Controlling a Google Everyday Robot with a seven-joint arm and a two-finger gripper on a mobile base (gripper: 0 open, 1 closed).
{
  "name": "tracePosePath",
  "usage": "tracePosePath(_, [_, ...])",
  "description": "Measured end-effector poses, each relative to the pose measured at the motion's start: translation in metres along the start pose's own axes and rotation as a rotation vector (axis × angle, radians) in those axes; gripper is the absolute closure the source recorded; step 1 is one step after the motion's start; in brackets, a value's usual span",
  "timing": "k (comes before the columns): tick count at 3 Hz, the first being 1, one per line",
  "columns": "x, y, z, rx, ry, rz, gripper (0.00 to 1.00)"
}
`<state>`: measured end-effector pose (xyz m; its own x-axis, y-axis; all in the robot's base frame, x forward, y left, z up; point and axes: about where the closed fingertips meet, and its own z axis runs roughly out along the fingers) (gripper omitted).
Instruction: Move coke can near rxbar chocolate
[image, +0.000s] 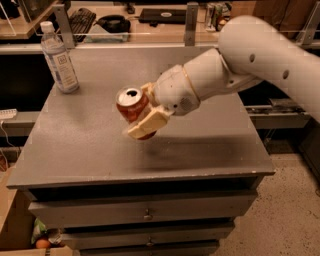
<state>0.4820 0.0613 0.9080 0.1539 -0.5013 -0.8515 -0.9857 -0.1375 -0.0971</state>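
We see a grey table (75, 150) filling most of the frame, its top bare and matte, with drawers (100, 212) stacked under its front edge; over it, from the upper right, a thick white arm (260, 55) reaches down and left toward the centre, casting a soft shadow on the top below and right of its wrist; at the upper left of the frame, near the table's far left corner, a clear bottle (59, 59) stands upright with a white cap and a pale label, well apart from the arm; behind it, beyond the table, a dark keyboard (82, 20) lies on a desk; left of centre we find the gripper (142, 111), closed around the can (131, 104); one pale finger (148, 123) crosses the can's front low down, the other sits behind it; the can is red with a silver top, tipped so that its top faces up and toward us; its base is clear of the table.
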Motion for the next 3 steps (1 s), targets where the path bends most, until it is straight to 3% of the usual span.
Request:
tracePosePath(2, [-0.009, -0.007, -0.008, 0.021, -0.008, -0.016, 1.00])
tracePosePath(3, [-0.005, -0.011, -0.026, 0.064, -0.007, -0.012, 1.00])
